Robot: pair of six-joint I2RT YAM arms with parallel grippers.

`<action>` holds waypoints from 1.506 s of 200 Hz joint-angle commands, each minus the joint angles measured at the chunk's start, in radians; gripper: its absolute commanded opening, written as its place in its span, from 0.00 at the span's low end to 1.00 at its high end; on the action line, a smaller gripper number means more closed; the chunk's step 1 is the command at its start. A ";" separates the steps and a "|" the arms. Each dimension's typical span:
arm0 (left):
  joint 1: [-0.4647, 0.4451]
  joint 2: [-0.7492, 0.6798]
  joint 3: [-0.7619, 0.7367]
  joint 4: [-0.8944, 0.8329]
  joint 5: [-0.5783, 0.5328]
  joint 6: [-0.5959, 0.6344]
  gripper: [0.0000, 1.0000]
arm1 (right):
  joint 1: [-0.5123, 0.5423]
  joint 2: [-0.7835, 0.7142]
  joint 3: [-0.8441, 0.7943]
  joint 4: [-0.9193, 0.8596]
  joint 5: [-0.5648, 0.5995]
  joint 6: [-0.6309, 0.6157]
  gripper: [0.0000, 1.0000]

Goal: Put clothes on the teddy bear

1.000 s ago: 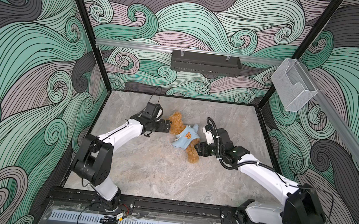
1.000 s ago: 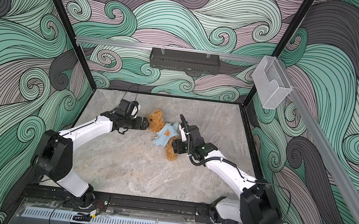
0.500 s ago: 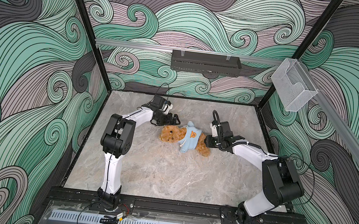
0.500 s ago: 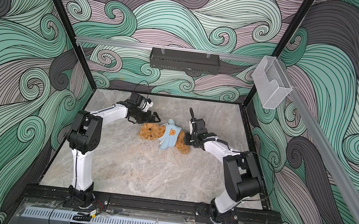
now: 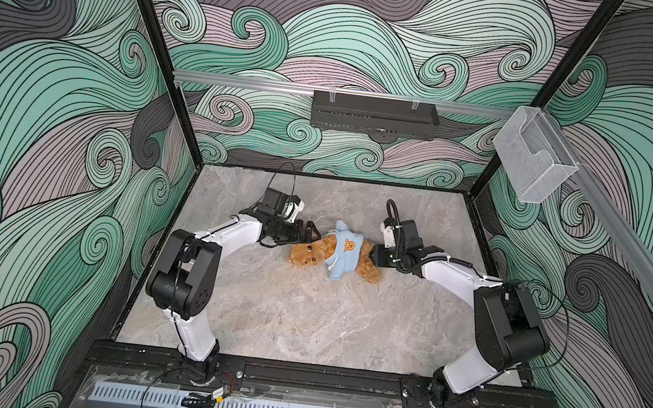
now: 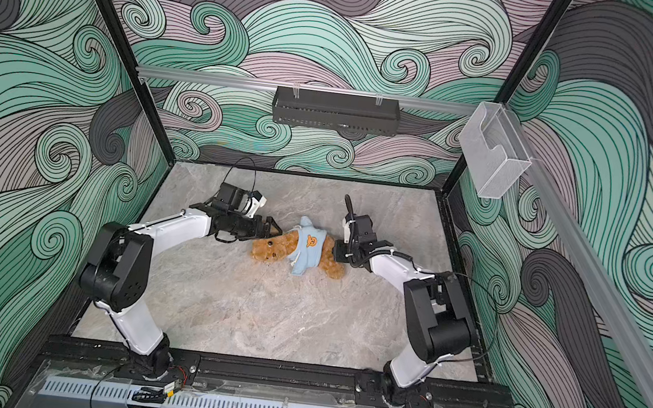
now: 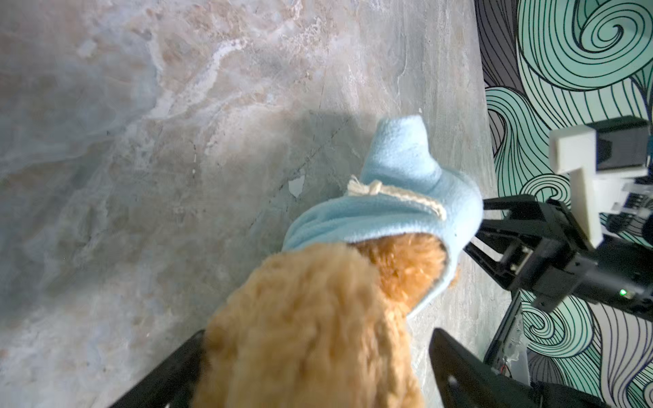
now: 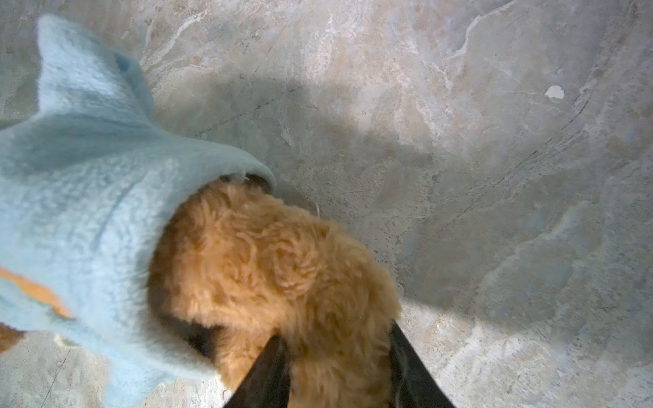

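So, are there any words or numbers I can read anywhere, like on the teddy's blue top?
There are no words or numbers to read in any view.
On the light-blue hoodie worn by the teddy bear: only an orange bear-face patch, which is a picture with no letters.
On the black box on the back rail: tiny marks along its lower edge, too small to tell if they are letters.
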 commanded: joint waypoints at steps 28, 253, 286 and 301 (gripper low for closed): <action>-0.018 -0.016 -0.122 0.131 0.031 -0.102 0.99 | 0.000 0.016 -0.003 0.008 -0.026 0.006 0.41; 0.105 -0.124 0.071 -0.112 0.611 -0.674 0.00 | 0.029 -0.523 -0.265 0.392 -0.415 -0.145 0.32; 0.104 -0.118 0.071 -0.112 0.618 -0.660 0.00 | 0.027 -0.472 -0.234 0.432 -0.428 -0.142 0.34; 0.103 -0.117 0.069 -0.113 0.619 -0.658 0.00 | 0.027 -0.469 -0.234 0.436 -0.371 -0.146 0.35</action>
